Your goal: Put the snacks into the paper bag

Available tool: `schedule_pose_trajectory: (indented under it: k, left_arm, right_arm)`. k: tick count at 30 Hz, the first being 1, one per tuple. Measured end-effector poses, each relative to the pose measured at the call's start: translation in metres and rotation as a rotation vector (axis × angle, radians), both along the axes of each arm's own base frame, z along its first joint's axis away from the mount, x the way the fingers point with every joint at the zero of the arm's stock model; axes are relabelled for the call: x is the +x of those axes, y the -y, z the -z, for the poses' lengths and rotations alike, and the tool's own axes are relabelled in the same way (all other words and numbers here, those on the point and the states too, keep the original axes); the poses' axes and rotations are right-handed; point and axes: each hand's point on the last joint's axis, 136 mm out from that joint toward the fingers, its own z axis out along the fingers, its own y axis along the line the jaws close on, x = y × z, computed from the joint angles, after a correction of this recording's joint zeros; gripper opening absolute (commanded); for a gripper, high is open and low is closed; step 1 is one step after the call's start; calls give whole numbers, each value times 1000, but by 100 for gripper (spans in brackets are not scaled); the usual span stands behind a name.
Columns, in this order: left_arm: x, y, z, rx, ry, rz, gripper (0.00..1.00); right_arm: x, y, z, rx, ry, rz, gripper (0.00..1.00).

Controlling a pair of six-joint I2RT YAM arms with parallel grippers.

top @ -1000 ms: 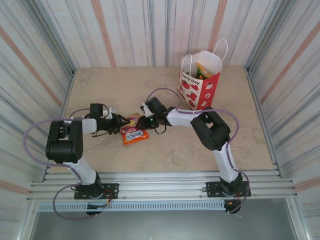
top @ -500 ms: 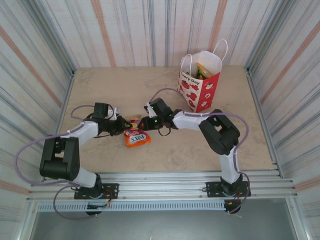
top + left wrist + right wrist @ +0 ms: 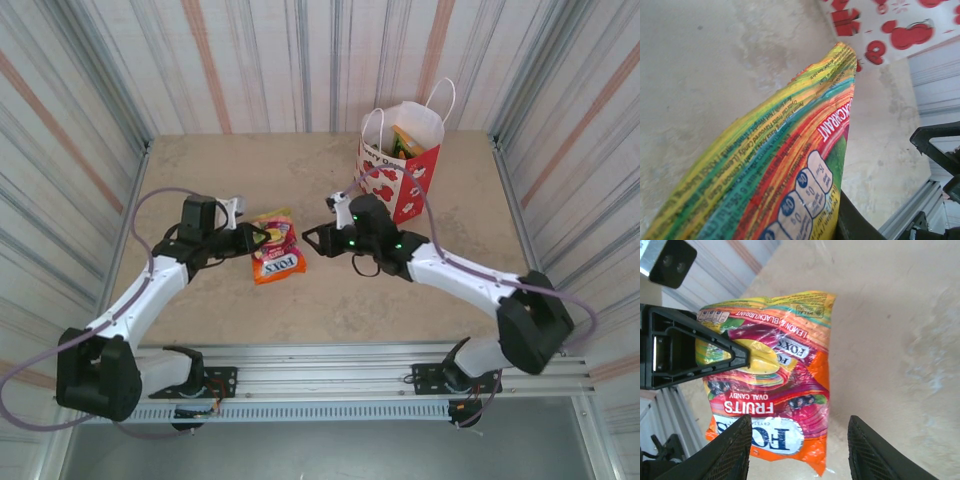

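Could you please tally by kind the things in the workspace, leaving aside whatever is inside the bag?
Snack packets: 1, the shiny orange-and-yellow Fox's candy packet, held in the left hand
Bags: 1, the upright white-and-red paper gift bag
Robot hands: 2, left and the open right hand
Total: 4

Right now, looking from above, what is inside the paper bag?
Through the bag's open top, a green-yellow packet shows against the white back wall. Anything lower down is hidden by the bag's front wall.

High rear overhead, wrist close-ups, shared packet [image 3: 790,405]
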Motion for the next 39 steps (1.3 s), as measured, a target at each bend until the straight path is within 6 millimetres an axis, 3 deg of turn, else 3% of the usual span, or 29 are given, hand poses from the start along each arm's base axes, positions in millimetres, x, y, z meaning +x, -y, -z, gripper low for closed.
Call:
schedule_pose_trajectory:
  k: [7,12,18,23,27,30,34,39]
  left_arm:
    - [-11,33,-42,-51,134,163,16]
    - [-16,62,-89,-114,258,300,16]
    - [-29,85,-132,-191,375,429,16]
    - [-41,99,-147,-217,416,513,16]
    - [-45,106,-148,-228,421,551,17]
    - [-43,109,-143,-224,409,556,18]
    - [-41,109,-141,-219,411,556,23]
    - [-40,109,-142,-205,426,551,32]
  right_arm:
    - [-12,44,-61,59,194,-3,64]
    - [-19,63,-80,100,257,-57,70]
    - [-28,63,-80,156,234,-168,71]
    - [-41,48,-92,248,235,-296,69]
    - [-45,39,-90,288,205,-366,58]
    - [-46,35,-87,302,175,-389,36]
    - [-45,35,-89,309,171,-385,14]
    - [-44,35,-90,313,170,-374,0]
